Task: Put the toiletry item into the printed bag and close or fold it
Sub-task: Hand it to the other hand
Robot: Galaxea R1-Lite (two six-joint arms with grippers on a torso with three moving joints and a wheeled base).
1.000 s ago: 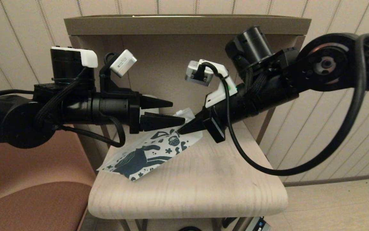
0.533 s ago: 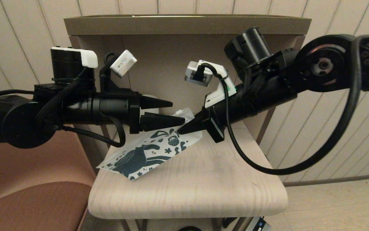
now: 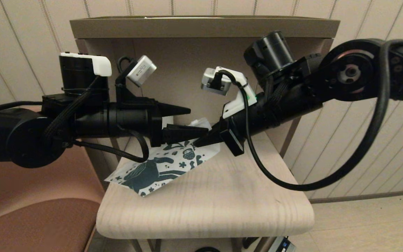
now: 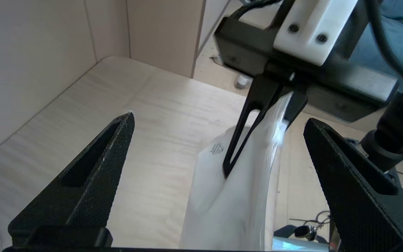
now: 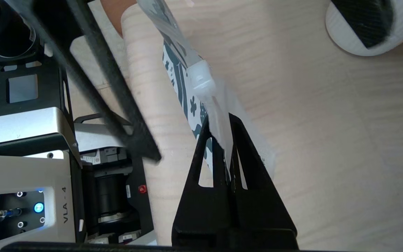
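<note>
The printed bag [image 3: 152, 171] lies slanted on the table's left side, with its zip edge raised off the wood. My right gripper [image 3: 196, 142] is shut on that raised top edge [image 5: 219, 117], beside the clear zip slider [image 5: 201, 75]. My left gripper [image 3: 198, 120] is open and comes in from the left. In the left wrist view its two fingers stand wide on either side of the bag's plain white back [image 4: 229, 196], not touching it. The toiletry item stands at the back of the table.
The white ribbed toiletry item stands at the back of the light wooden table [image 3: 222, 196], partly behind my left fingers. A wall panel [image 3: 187, 70] closes the rear. A brown seat [image 3: 29, 217] is at the lower left.
My left arm has moved right, toward the bag's raised top edge, and its lower finger now overlaps that edge. The right gripper keeps its hold, almost still.
</note>
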